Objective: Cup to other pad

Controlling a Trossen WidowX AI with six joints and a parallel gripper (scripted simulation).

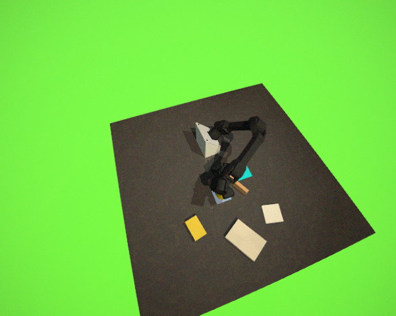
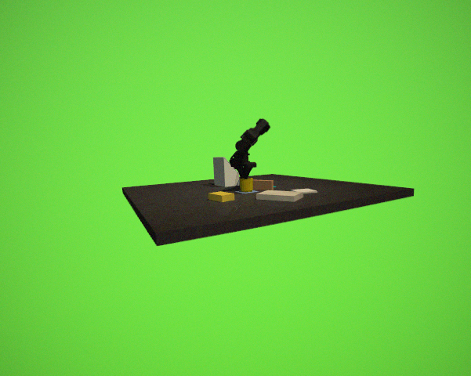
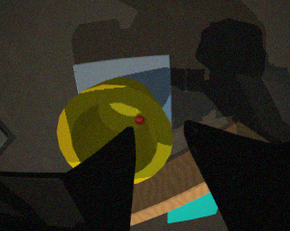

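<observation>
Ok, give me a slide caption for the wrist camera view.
Gripper partly open above the yellow cup on its blue pad, one finger over the rim, nothing gripped.

Matte black jointed robot arm (image 1: pixel 249 143), built from chunky rounded links with bulkier knuckle-like housings at the joints, no visible cables, screws or markings at this size. Black parallel-jaw gripper (image 3: pixel 159 154) ends in two broad, flat, wedge-shaped black fingers that taper to blunt points, surfaces plain and unlit in the wrist view. A bright cyan patch on the table shows beside the right-hand finger near the frame bottom; the exterior view shows only a dark lumpy silhouette.
</observation>
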